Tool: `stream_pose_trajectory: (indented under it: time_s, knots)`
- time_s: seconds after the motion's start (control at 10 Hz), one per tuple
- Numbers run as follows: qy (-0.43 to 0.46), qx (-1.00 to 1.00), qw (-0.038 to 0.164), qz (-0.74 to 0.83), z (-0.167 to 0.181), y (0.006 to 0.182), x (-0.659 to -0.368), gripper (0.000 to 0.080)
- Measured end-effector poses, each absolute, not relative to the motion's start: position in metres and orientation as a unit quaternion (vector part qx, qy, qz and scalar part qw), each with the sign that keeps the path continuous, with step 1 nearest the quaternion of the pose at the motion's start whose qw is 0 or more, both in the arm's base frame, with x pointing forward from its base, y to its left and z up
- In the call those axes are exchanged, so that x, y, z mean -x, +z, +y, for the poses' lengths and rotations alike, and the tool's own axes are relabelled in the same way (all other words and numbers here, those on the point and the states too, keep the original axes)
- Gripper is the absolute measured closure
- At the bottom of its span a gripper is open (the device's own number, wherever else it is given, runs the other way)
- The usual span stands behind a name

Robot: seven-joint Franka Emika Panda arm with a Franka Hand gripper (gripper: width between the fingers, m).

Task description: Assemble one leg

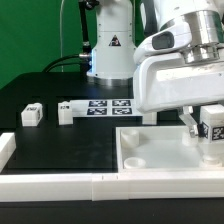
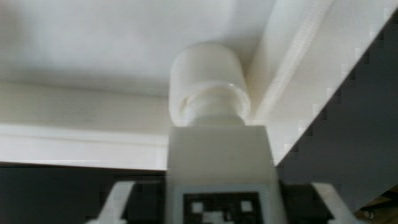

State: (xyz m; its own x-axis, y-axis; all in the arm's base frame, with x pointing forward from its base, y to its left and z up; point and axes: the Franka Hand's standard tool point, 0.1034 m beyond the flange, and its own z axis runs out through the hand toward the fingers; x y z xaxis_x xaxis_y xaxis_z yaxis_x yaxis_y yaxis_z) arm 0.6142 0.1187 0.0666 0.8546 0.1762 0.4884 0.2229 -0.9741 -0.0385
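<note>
My gripper (image 1: 205,128) is shut on a leg (image 1: 214,126), a small white block with a black-and-white tag on its face. It holds the leg at the exterior view's right, over the far right part of the large white square tray-like part (image 1: 160,150). In the wrist view the leg (image 2: 214,120) runs out from between my fingers (image 2: 128,200). Its rounded end points into an inner corner of the tray's raised rim (image 2: 285,70). I cannot tell whether the end touches the tray.
Two more legs (image 1: 31,114) (image 1: 66,112) lie on the black table at the exterior view's left. The marker board (image 1: 108,105) lies behind them in front of the robot base (image 1: 110,45). A white rail (image 1: 60,185) runs along the table's front edge.
</note>
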Motion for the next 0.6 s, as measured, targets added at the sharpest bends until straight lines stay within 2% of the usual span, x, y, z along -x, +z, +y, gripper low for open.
stream_pose_trajectory:
  time_s: [0.3,0.6]
  knots:
    - [-0.241,0.964,0.047,-0.103,0.1176,0.0568,-0.6097,0.0512]
    - [-0.251,0.961,0.046,-0.103,0.1182,0.0553,-0.6089,0.0512]
